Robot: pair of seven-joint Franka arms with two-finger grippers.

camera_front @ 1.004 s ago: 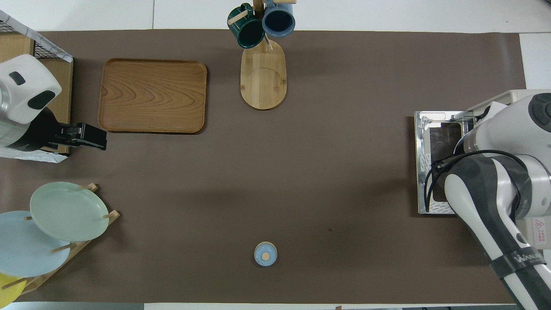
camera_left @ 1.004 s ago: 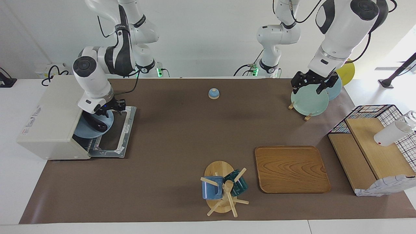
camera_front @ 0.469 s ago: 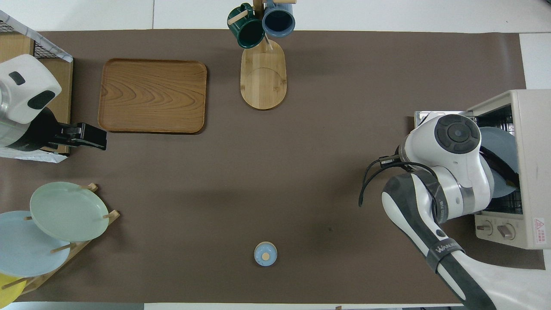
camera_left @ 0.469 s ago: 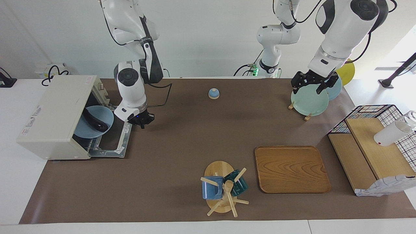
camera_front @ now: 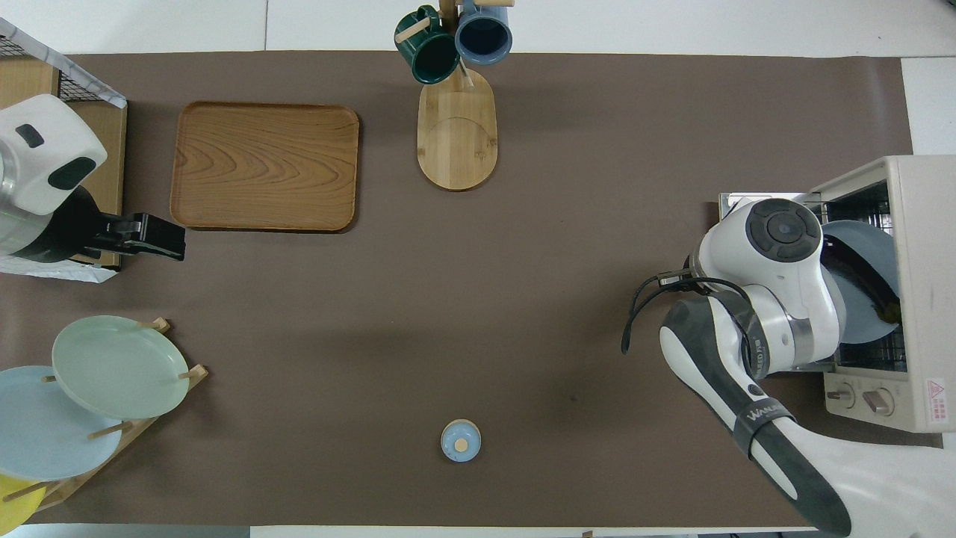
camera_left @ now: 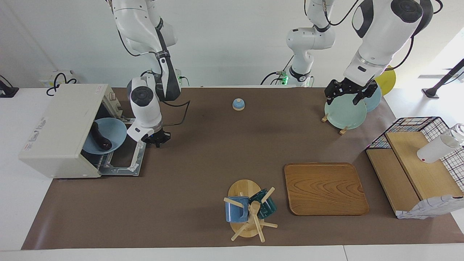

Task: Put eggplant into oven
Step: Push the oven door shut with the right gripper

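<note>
The brown-covered tabletop [camera_left: 203, 152] carries a boxy cream-white toaster oven [camera_left: 58, 130], door dropped open. In its mouth sits a pale blue plate [camera_left: 108, 143] bearing the slender dark purple eggplant [camera_left: 100, 137], long axis pointing into the cavity. The right claw [camera_left: 156, 139], empty, fingers unreadable, hangs just outside the door, nearest it. The left claw [camera_left: 349, 92], spread open, waits over the rack of plates [camera_left: 344, 114].

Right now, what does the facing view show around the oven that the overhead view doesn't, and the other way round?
Only the facing view clearly shows the right gripper, low beside the open door, and the whole eggplant. The overhead view shows the knobs more clearly. Both show the oven open with the blue plate inside.
</note>
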